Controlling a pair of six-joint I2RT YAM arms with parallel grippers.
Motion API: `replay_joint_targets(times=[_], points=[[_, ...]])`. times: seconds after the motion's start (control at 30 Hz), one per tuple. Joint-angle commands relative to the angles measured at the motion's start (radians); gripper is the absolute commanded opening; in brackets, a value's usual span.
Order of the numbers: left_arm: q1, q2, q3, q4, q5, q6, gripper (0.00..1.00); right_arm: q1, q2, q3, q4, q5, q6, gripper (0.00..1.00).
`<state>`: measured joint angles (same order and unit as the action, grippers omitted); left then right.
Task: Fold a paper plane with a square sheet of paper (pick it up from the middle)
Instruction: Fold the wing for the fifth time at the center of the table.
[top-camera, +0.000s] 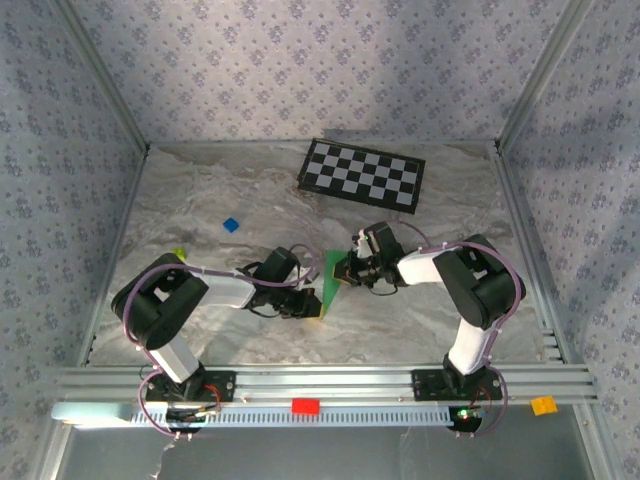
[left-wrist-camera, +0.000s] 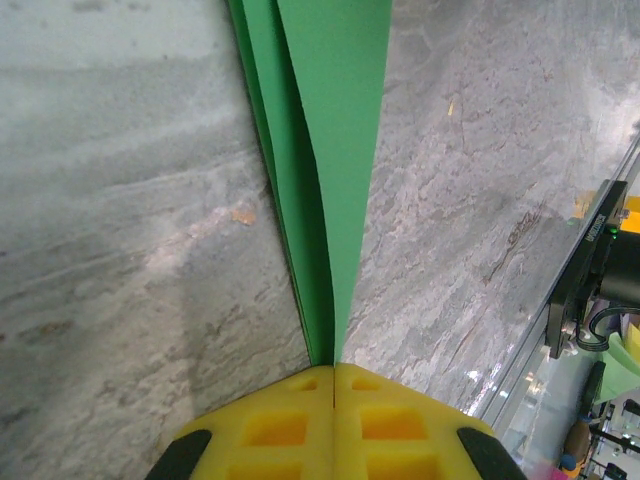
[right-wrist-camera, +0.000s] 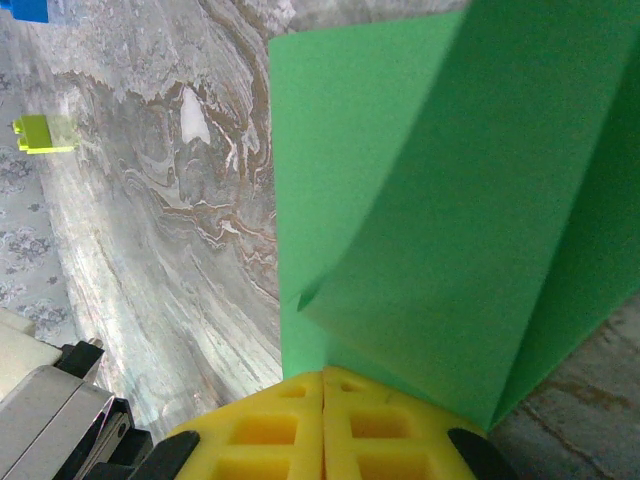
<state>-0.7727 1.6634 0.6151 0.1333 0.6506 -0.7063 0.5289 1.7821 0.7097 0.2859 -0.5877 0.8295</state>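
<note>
The square sheet of paper (top-camera: 331, 273), bright green, is folded into long narrow layers and held up between both grippers at the table's middle. My left gripper (top-camera: 314, 300) grips its near end. In the left wrist view the yellow fingers (left-wrist-camera: 270, 425) are shut on the paper (left-wrist-camera: 325, 150), which runs straight away from the gripper (left-wrist-camera: 332, 368). My right gripper (top-camera: 346, 271) holds the far side. In the right wrist view the gripper (right-wrist-camera: 323, 374) is shut on the paper (right-wrist-camera: 440, 200), whose flaps spread wide above it. Whether it has the paper plane's pointed shape I cannot tell.
A black-and-white checkerboard (top-camera: 362, 174) lies at the back. A tiny blue block (top-camera: 231, 224) and a yellow-green block (top-camera: 179, 254) sit behind the left arm on the marbled table (top-camera: 430, 310). A red block (top-camera: 305, 406) and an orange one (top-camera: 543, 405) rest on the front rail.
</note>
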Motion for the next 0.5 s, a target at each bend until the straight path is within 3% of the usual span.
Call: replay_joint_targets(times=[0.0, 0.1, 0.2, 0.47], points=[[-0.021, -0.012, -0.028, -0.144, 0.031, 0.021, 0.02, 0.008, 0.055, -0.022, -0.128, 0.134, -0.016, 0.08], [-0.020, -0.019, -0.028, -0.146, 0.027, 0.019, 0.06, 0.007, 0.057, -0.021, -0.128, 0.135, -0.015, 0.08], [-0.021, -0.022, -0.028, -0.144, 0.025, 0.019, 0.00, 0.008, 0.058, -0.020, -0.128, 0.135, -0.015, 0.08], [-0.023, -0.056, -0.036, -0.140, 0.001, 0.013, 0.04, 0.012, 0.062, -0.018, -0.129, 0.129, -0.010, 0.08]])
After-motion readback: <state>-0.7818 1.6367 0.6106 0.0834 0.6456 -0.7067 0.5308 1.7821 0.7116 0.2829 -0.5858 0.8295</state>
